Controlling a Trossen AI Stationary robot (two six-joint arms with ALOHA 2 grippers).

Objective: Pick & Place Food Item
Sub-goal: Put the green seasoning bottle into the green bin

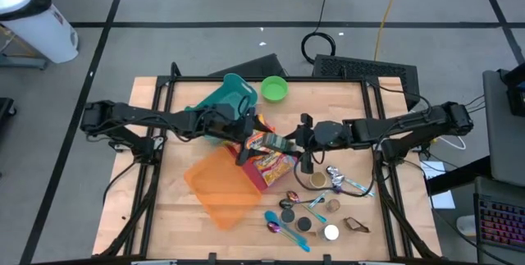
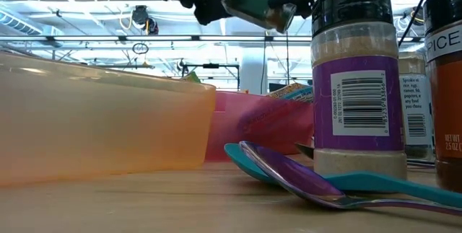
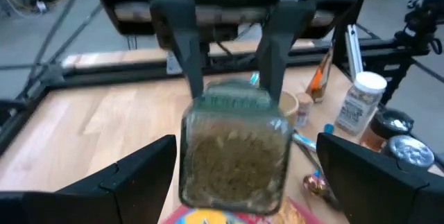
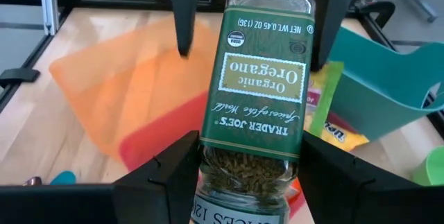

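My right end effector (image 4: 243, 175) grips the oregano jar (image 4: 260, 85) mid-frame, handing off; left end effector (image 3: 243, 175), spread wide, must close next.

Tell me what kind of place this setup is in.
Probably a robotics lab or workshop, not a kitchen. The wooden table stands on a grey floor marked with dark tape lines, loose cables trail behind it, and the low view shows exposed ceiling rails and pipework.

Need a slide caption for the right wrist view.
Right pincer grips a glass oregano jar with green label above the red bin of snack packets; left pincer open opposite.
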